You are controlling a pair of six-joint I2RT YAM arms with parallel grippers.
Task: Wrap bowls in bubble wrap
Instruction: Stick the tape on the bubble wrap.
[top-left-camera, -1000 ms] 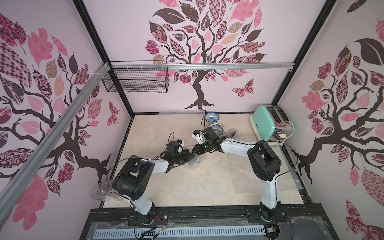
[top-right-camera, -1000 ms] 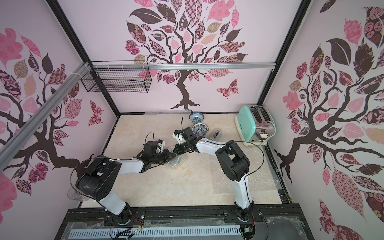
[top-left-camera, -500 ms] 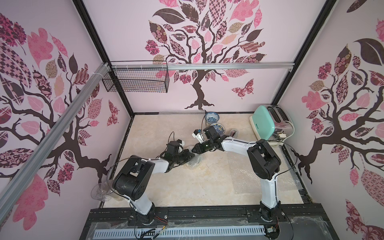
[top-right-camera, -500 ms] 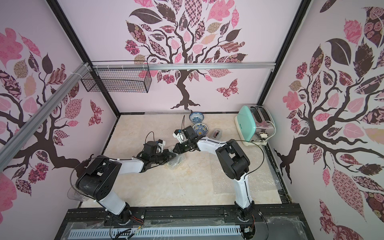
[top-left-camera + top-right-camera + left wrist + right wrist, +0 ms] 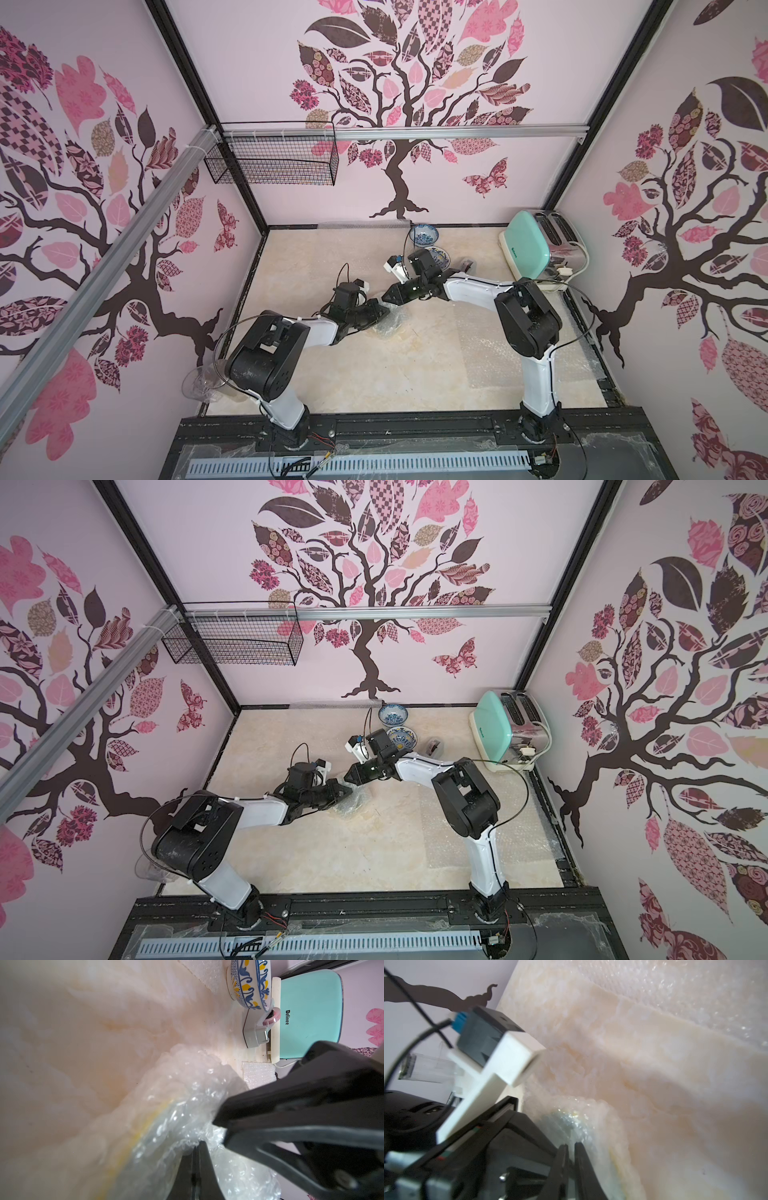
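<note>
Where left fingers (image 5: 193, 1169) pinch, bubble wrap (image 5: 187, 1093) bunched

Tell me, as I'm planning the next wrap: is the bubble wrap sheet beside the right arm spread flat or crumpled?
Spread flat: the bubble wrap sheet lies smooth on the table in both top views, edges mostly straight.

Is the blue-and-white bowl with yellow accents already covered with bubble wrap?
No, the left wrist view shows the bowl bare on the table, no wrap over it.
</note>
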